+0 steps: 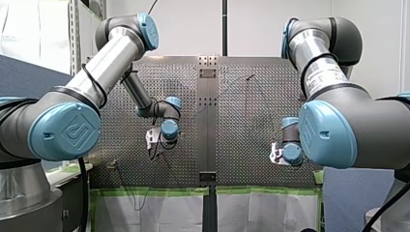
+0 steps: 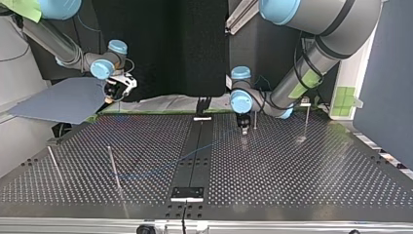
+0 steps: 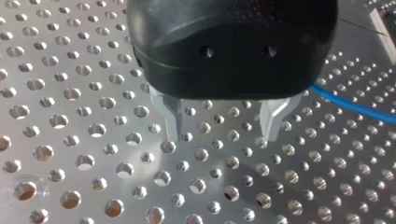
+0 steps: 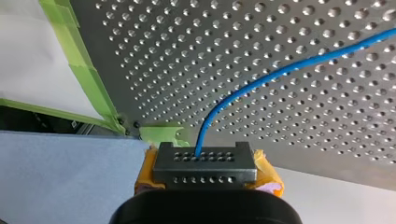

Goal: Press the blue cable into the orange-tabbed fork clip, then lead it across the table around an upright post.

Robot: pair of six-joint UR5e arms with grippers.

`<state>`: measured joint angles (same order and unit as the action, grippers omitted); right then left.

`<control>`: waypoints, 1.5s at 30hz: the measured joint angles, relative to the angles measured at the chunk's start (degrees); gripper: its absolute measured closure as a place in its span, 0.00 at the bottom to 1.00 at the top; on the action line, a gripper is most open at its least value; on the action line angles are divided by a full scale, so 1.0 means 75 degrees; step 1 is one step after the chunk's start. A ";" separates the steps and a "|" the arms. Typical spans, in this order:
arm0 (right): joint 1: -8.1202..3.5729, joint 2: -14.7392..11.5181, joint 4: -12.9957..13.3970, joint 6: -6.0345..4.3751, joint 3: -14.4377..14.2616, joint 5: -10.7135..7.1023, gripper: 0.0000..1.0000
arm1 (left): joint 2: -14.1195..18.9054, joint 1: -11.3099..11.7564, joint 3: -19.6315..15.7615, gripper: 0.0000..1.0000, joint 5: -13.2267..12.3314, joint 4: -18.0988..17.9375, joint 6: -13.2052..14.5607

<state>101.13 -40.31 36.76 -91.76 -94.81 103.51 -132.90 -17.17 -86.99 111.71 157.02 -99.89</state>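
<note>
Blue cable (image 4: 261,81) is held at one end by my right end effector (image 4: 204,161), whose yellow pads (image 4: 266,175) are closed together on it. This end effector hangs just outside a corner of the tabletop (image 4: 187,56), over a grey-blue sheet (image 4: 60,177); green tape (image 4: 79,70) runs along the tabletop's edge there. In the top view this is the far left corner. From the grip the cable bends in a curve and goes out over the perforated plate.

In the top view the cable shows only as a thin blue line. It lies from the tabletop's left half toward the far edge near the middle. It passes close to a thin upright post (image 2: 113,165), but I cannot tell if it touches the post. A second post (image 2: 52,163) stands nearer the left edge.

Just right of the dark middle strip (image 2: 195,146), near the far edge, my left end effector (image 3: 220,126) hangs low over the tabletop. Its metal fingers (image 3: 168,116) are spread apart with nothing between them. The cable passes beside one finger, outside the gap, and its further run is hidden behind the black body. Two more posts (image 2: 307,117) stand near the far edge of the right half.

In the front view a blue joint cap (image 1: 65,130) on my left arm carries a raised logo. A white label (image 1: 324,77) on my right arm has print too small to read.
</note>
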 joint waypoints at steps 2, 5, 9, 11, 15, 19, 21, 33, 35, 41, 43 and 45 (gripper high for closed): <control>0.0000 0.0078 0.0125 -0.0041 0.0001 0.0001 1.00 | -0.0001 0.0001 0.0000 0.17 0.0004 -0.0002 0.0002; -0.0001 0.0211 0.0322 -0.0117 0.0003 0.0000 1.00 | -0.0002 0.0005 0.0000 0.17 0.0013 -0.0004 0.0004; -0.0003 0.0385 0.0566 -0.0182 0.0022 0.0009 1.00 | -0.0002 0.0004 0.0000 0.17 0.0025 -0.0005 0.0005; -0.0006 0.0473 0.0705 -0.0193 0.0039 0.0009 1.00 | -0.0002 0.0004 0.0000 0.17 0.0027 -0.0005 0.0005; -0.0021 0.0682 0.0971 -0.0198 0.0128 -0.0009 1.00 | -0.0003 0.0003 -0.0002 0.17 0.0028 -0.0008 0.0005; -0.0041 0.0855 0.1103 -0.0195 0.0232 -0.0018 1.00 | 0.0001 -0.0008 -0.0001 0.17 0.0028 -0.0007 0.0003; -0.0059 0.0928 0.1160 -0.0196 0.0292 -0.0048 1.00 | 0.0000 -0.0015 -0.0001 0.17 0.0028 -0.0009 0.0003; -0.0130 0.1681 0.1225 -0.0146 0.0808 -0.0214 1.00 | 0.0000 -0.0022 0.0000 0.17 0.0028 -0.0006 0.0007; -0.0136 0.1799 0.1226 -0.0132 0.0862 -0.0261 1.00 | 0.0001 -0.0024 0.0000 0.17 0.0027 -0.0006 0.0006; -0.0146 0.1901 0.1228 -0.0098 0.0941 -0.0356 1.00 | 0.0006 -0.0064 0.0000 0.17 -0.0008 0.0024 0.0007; -0.0147 0.1906 0.1228 -0.0092 0.0952 -0.0374 1.00 | 0.0007 -0.0089 0.0000 0.17 -0.0022 0.0083 0.0001; -0.0147 0.1908 0.1229 -0.0088 0.0961 -0.0385 1.00 | 0.0008 -0.0117 0.0000 0.17 -0.0028 0.0185 -0.0027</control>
<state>100.02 -26.00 45.98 -92.42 -87.61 100.62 -132.84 -18.05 -86.99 111.50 158.41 -100.09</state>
